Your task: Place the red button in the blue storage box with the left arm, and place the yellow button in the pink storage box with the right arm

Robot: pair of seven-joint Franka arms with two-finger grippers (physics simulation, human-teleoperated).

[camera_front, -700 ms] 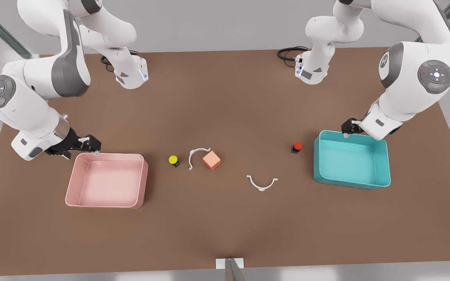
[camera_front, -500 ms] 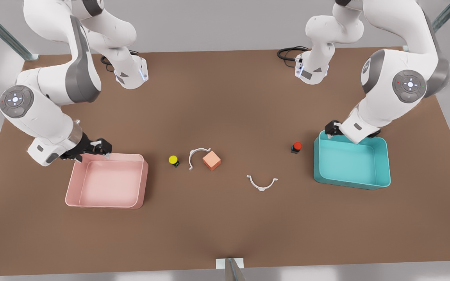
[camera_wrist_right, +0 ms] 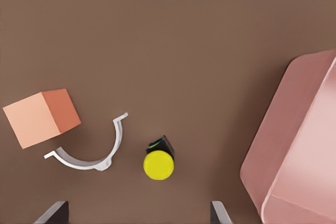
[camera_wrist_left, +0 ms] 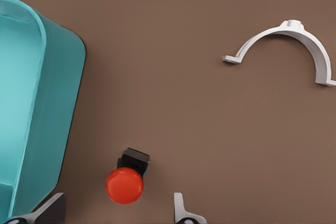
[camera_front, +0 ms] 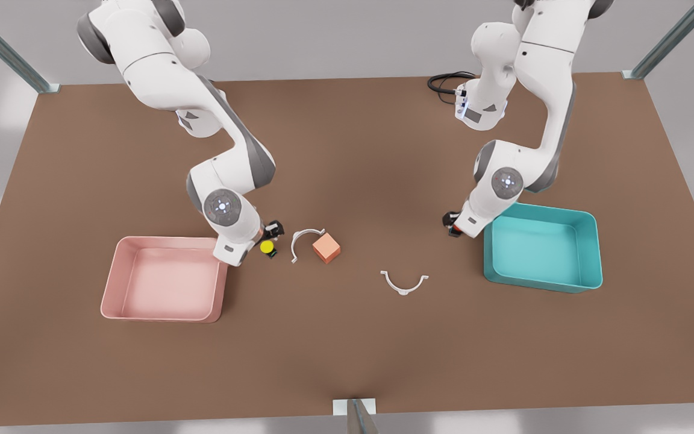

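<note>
Red button (camera_wrist_left: 125,184) betw. open left claw (camera_wrist_left: 118,211) fingers

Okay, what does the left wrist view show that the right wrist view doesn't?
Left wrist view alone: the red button on the table beside the blue storage box, apart from it, plus a white curved clip. The left gripper is open with the button lying between its fingertips.

Right wrist view alone: the yellow button, the pink storage box, a salmon-orange cube and another white clip. The right gripper is open above the yellow button.

Both: the brown table.
</note>
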